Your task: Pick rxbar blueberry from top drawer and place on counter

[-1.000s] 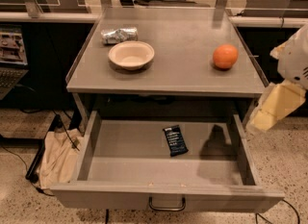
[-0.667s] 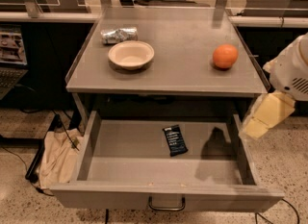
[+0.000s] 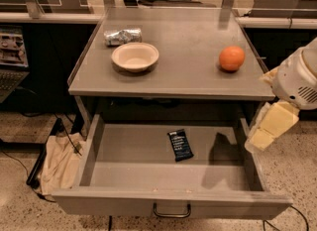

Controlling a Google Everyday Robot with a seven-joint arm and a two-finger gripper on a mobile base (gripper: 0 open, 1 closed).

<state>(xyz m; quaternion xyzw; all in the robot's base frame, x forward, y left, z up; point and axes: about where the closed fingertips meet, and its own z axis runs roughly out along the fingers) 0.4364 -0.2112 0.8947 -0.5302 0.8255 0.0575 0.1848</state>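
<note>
The rxbar blueberry point(image 3: 180, 145), a small dark navy bar with white lettering, lies flat on the floor of the open top drawer point(image 3: 124, 158), a little right of its middle. The drawer's dark pull handle point(image 3: 171, 210) is at the front. The counter point(image 3: 183, 51) is the grey tabletop above it. My gripper point(image 3: 261, 138) hangs at the right, over the drawer's right side wall, to the right of the bar and above it. It holds nothing that I can see.
On the counter stand a cream bowl point(image 3: 134, 57), a crumpled silver foil packet point(image 3: 122, 36) behind it, and an orange point(image 3: 232, 58) at the right. A cloth bag point(image 3: 57, 163) and cables lie on the floor at the left of the drawer.
My arm has moved left and down, from beside the counter's right edge toward the drawer's right wall. The bar and the counter items have not moved.
</note>
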